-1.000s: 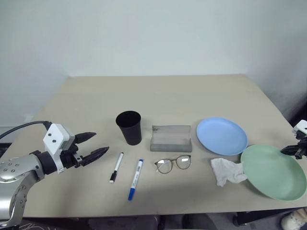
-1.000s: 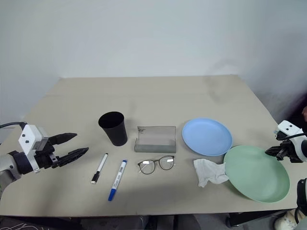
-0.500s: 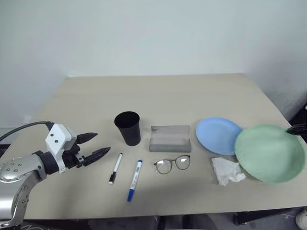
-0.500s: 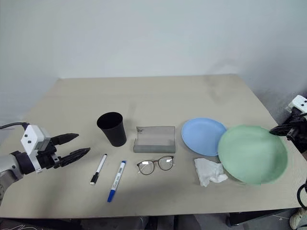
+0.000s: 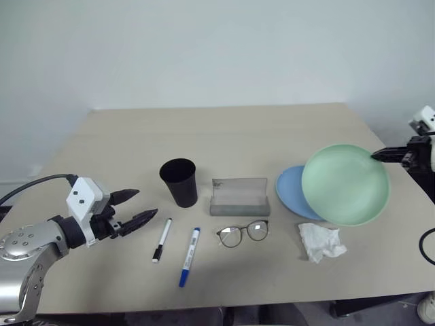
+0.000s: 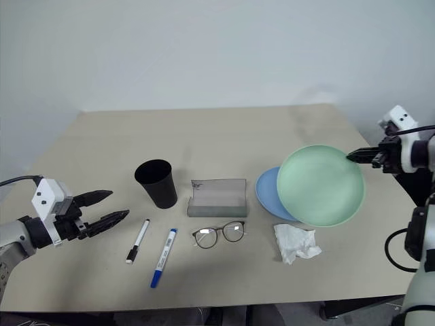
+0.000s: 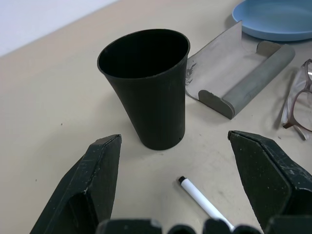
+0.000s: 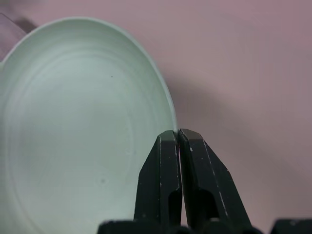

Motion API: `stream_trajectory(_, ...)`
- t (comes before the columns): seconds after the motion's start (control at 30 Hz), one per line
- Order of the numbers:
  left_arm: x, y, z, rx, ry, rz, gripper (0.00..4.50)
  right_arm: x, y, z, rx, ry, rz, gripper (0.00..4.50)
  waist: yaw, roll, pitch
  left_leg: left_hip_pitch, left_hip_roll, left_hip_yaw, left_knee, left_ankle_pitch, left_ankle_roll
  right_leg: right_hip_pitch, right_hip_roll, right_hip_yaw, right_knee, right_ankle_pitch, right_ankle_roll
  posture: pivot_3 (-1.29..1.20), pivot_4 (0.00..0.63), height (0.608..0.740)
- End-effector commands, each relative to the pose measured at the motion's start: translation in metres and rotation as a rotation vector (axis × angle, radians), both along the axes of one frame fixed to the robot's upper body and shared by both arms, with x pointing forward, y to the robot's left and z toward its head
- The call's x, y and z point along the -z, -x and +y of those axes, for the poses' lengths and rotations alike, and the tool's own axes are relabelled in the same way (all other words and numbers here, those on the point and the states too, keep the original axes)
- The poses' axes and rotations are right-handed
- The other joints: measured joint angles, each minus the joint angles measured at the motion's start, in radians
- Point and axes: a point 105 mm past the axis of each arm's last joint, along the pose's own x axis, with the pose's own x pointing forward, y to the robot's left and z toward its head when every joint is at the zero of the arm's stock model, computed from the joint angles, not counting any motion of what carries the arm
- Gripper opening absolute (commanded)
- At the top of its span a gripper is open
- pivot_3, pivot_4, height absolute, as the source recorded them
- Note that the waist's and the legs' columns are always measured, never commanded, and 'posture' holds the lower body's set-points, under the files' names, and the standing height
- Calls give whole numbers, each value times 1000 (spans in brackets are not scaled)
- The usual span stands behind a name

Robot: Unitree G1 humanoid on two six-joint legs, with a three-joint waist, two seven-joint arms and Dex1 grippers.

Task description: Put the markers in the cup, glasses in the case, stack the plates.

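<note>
The right gripper (image 6: 355, 156) is clamped on the green plate's (image 6: 319, 185) rim, holding it tilted above the blue plate (image 6: 266, 193) near the table's (image 6: 224, 132) right edge. The left gripper (image 6: 112, 208) stands apart, short of the cup (image 6: 156, 183).

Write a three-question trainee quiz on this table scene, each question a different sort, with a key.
1. True or false: the green plate lies flat on the table.
2. Which is open: A) the left gripper B) the right gripper?
3. Fill in: the case stands between the cup and the ____ plate.

Key: 1 false, it is held up by its rim, tilted; 2 A; 3 blue.
</note>
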Motion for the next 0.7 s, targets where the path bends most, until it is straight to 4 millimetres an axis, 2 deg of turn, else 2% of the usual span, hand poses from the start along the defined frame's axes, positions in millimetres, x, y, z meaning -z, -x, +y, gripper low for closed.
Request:
stream_trajectory(0.03,-10,0,-5,15,-8,-49,3717,-3,-12,10,20,-5,-48,15,0,0,0,0,0,0,0,0,0,0,0,0,0,0,0,0,0,735)
stream_trajectory(0.23,-11,2,-4,2,-9,-52,3717,17,-33,18,154,16,-68,15,2,0,0,0,0,0,0,0,0,0,0,0,0,2,0,0,0,735)
stream_trajectory(0.4,-11,5,-4,-5,-7,-54,3717,26,-36,30,131,27,-41,15,3,0,0,0,0,0,0,0,0,0,1,0,0,3,-1,0,0,735)
stream_trajectory(0.7,-11,6,-5,-12,-6,-56,3717,42,-37,38,103,94,7,15,1,0,0,1,1,0,0,0,0,0,2,0,0,3,-2,0,0,735)
